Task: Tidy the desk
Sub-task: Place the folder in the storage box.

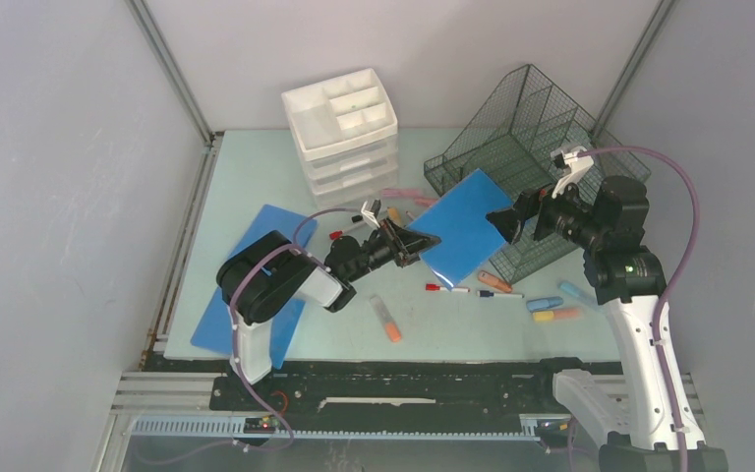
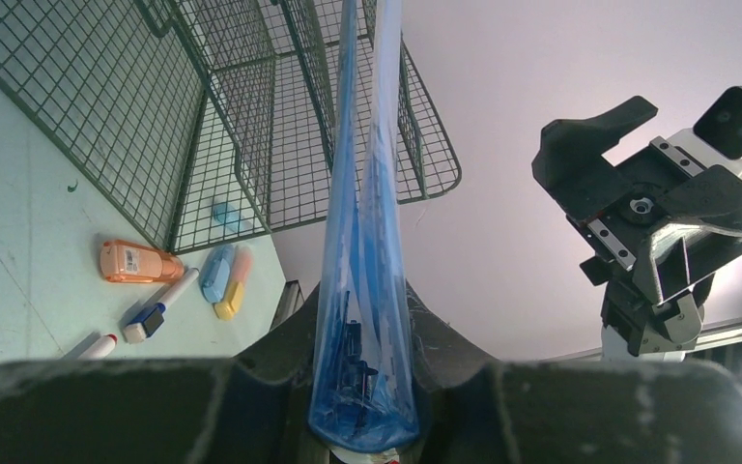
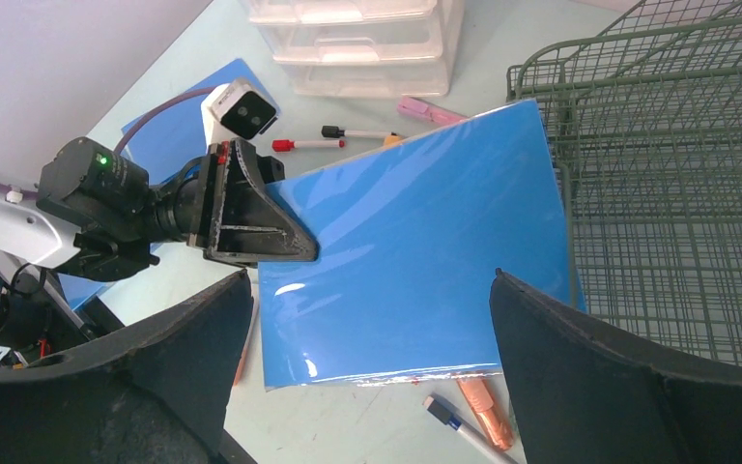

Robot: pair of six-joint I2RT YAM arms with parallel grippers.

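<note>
Pinching one edge of a blue folder, the left end effector is holding it tilted above the mint-green surface, which is stretching beneath both arms. The right end effector is hovering, spread open, just beside the folder's opposite edge, before the wire-mesh tray. Markers are lying scattered underneath.

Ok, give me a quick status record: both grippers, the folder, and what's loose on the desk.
left gripper: shut on one edge of the blue folder, held up off the desk
right gripper: open, at the folder's opposite edge, not gripping it
second folder: flat on the desk, partly under the left arm
wire tray: back right, behind the held folder
drawer unit: back centre
loose items: markers and highlighters scattered in front of the tray
</note>
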